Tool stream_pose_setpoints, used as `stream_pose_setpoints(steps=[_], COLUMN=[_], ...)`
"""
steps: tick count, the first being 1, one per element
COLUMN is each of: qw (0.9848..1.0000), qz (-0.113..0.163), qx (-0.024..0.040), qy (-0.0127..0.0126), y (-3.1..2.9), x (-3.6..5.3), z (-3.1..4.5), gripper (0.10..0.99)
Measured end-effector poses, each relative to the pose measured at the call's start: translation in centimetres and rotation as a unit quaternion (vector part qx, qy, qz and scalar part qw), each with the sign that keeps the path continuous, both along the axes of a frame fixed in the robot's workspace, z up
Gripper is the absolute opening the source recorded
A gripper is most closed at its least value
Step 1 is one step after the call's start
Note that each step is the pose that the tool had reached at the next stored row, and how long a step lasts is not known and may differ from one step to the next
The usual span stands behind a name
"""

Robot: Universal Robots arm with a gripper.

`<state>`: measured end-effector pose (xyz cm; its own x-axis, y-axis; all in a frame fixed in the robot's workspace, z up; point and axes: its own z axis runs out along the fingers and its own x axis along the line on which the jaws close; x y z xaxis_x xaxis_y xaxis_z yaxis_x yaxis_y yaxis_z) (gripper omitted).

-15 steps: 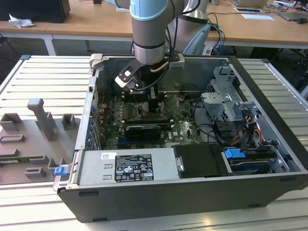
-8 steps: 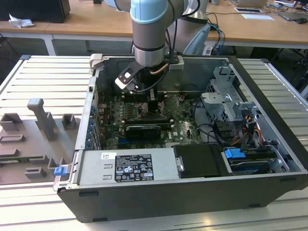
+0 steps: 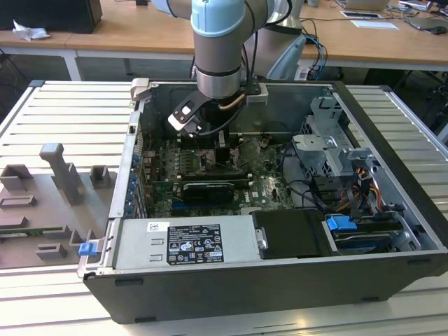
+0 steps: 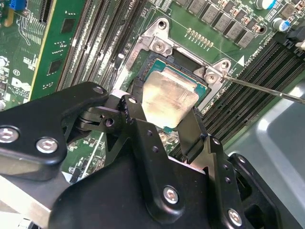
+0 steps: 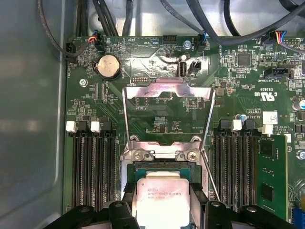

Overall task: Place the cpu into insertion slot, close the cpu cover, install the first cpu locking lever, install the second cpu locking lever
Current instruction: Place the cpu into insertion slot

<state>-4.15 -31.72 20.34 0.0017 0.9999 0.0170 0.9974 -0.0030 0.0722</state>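
Note:
My gripper (image 4: 164, 109) is shut on the cpu (image 4: 169, 93), a flat square chip with a pale metal top, its black fingers (image 4: 191, 126) pressing two opposite edges. The chip sits level right over the insertion slot (image 4: 153, 44), a dark socket with a silvery rim; I cannot tell whether it rests inside. In the first wrist view the cpu (image 5: 164, 193) lies between the gripper (image 5: 164, 212) tips at the slot (image 5: 159, 153). The cpu cover (image 5: 167, 90) stands swung open beyond the hinge. A thin wire locking lever (image 5: 209, 176) juts free beside the socket. In the exterior view the gripper (image 3: 222, 143) is low inside the case.
Long black memory slots (image 5: 93, 171) flank the socket on both sides. A green card (image 5: 271, 176) stands close by. Black cables (image 5: 228, 28) run along the board's far edge. The case walls (image 3: 133, 161), drive bays (image 3: 336, 154) and power supply (image 3: 189, 245) ring the board.

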Motion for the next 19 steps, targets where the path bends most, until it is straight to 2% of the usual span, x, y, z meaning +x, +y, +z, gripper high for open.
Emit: stream_pose_setpoints(steps=[12, 14, 15, 19], qw=[1.0, 1.0, 1.0, 1.0], qz=[0.0, 0.0, 0.0, 0.0], qx=[0.0, 0.0, 0.0, 0.0], qy=[0.0003, 0.0004, 0.0004, 0.0004], y=[0.0, 0.0, 0.0, 0.0], x=[0.09, 0.08, 0.08, 0.09], z=[-0.23, -0.23, -0.24, 0.46], gripper=[0.533, 0.545, 0.608, 0.608])
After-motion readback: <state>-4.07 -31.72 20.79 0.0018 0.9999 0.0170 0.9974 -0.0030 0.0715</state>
